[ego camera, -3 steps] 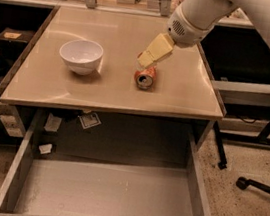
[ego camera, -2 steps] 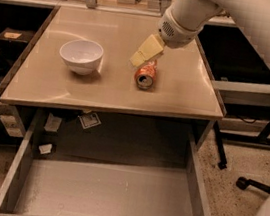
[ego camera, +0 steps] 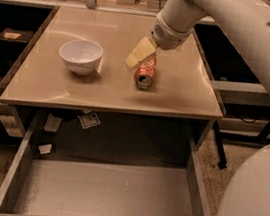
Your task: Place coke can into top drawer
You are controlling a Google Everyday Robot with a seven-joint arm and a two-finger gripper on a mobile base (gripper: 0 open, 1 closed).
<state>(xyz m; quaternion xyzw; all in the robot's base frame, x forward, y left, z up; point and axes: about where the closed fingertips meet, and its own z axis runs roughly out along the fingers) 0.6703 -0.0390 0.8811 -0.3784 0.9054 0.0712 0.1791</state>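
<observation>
The coke can (ego camera: pixel 145 74), red-orange with a silver end toward me, lies on its side on the beige tabletop (ego camera: pixel 178 91), right of centre. My gripper (ego camera: pixel 139 55), with pale yellow fingers, hangs from the white arm just above and slightly left of the can, close over its far end. The top drawer (ego camera: pixel 106 197) is pulled open below the tabletop; its pale grey bottom holds only scraps of paper.
A white bowl (ego camera: pixel 80 56) stands on the tabletop left of the can. Scraps of paper (ego camera: pixel 88 121) lie in the drawer, at its back left. Cluttered benches run along the back. My white arm fills the right side.
My gripper has moved left and down toward the can, from right above it to over its left far end. The can and bowl have not moved.
</observation>
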